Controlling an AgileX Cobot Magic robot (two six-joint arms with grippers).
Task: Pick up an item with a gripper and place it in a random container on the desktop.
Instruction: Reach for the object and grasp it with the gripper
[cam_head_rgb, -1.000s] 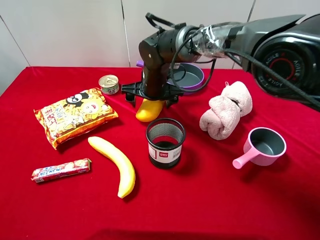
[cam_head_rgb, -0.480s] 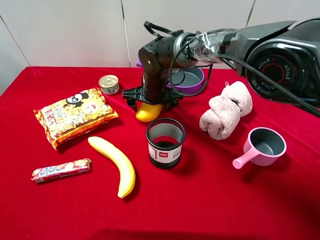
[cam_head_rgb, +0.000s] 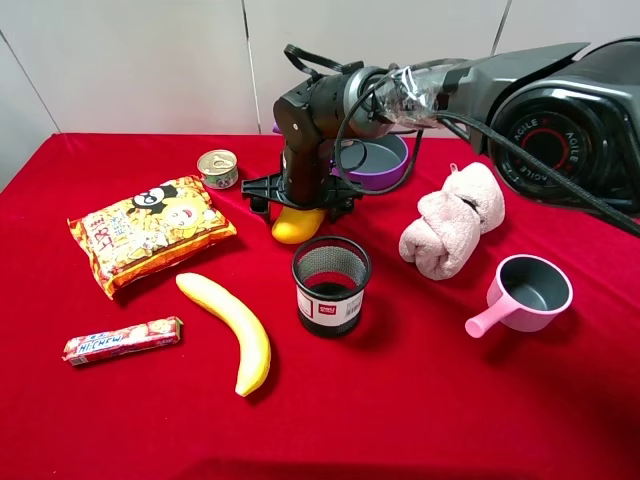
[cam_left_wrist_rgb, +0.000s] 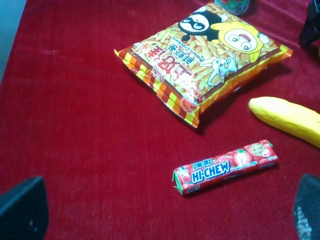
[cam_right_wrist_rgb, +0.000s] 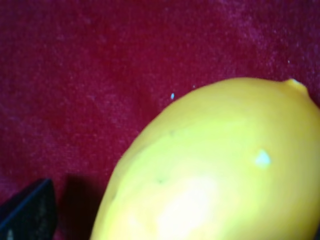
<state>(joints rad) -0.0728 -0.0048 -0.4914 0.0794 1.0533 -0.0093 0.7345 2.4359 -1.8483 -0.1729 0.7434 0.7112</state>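
Note:
The yellow-orange mango (cam_head_rgb: 296, 225) lies on the red desktop (cam_head_rgb: 450, 390), just left of the purple saucepan (cam_head_rgb: 392, 174). My right gripper (cam_head_rgb: 299, 207) has reached across the middle and sits low over the mango, open, with one finger on each side of it. In the right wrist view the mango (cam_right_wrist_rgb: 215, 165) fills most of the picture and only one fingertip (cam_right_wrist_rgb: 30, 210) shows. My left gripper (cam_left_wrist_rgb: 165, 215) is open and empty above the cloth, near the candy bar (cam_left_wrist_rgb: 225, 167).
A black mesh cup (cam_head_rgb: 331, 285) stands just in front of the mango. A banana (cam_head_rgb: 230, 330), a snack bag (cam_head_rgb: 150, 232), a tin can (cam_head_rgb: 218, 168) and the candy bar (cam_head_rgb: 122, 340) lie to the left. A pink towel (cam_head_rgb: 453, 220) and a pink saucepan (cam_head_rgb: 530, 292) are to the right.
My right gripper has sunk lower over the mango. The other objects have not moved.

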